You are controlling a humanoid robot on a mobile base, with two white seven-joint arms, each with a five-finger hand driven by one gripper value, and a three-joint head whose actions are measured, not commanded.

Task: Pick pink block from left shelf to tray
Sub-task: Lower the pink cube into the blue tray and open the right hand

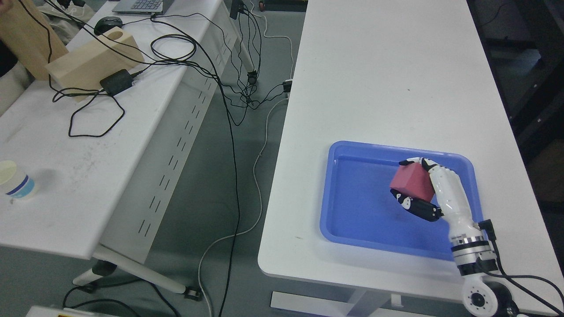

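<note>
The pink block (410, 182) is held above the inside of the blue tray (352, 220), which lies on the white table at the right. My right hand (412, 184) comes in from the lower right and is shut on the block, its fingers wrapped over the top and under the bottom. I cannot tell whether the block touches the tray floor. The left arm does not show.
A second white table (66, 176) at the left carries a paper cup (15, 181), a wooden block (94, 59), a black power adapter (115, 82) and loose cables. More cables hang into the floor gap between the tables. The right table (387, 66) stretches far behind the tray.
</note>
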